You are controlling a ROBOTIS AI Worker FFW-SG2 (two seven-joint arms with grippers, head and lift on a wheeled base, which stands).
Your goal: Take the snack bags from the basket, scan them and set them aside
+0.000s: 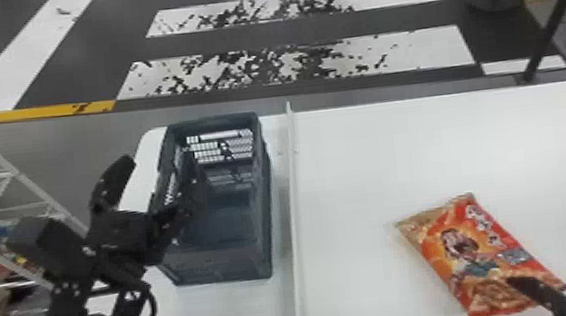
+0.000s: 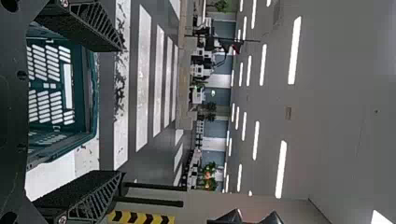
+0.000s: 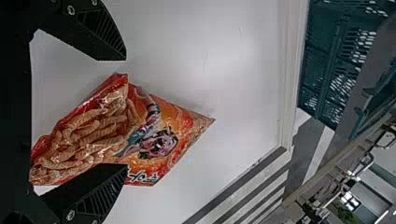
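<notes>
I see the snack bag [image 1: 478,255] on the table [image 1: 397,158], right of the basket [image 1: 223,264]; there my right claw [image 1: 545,293] stands spread, my left claw [image 1: 159,185] spread at the basket's left side.

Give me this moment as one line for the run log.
Left claw: open, at basket's left side | Right claw: open, over snack bag | Bag: on table, right of divider, not gripped
</notes>
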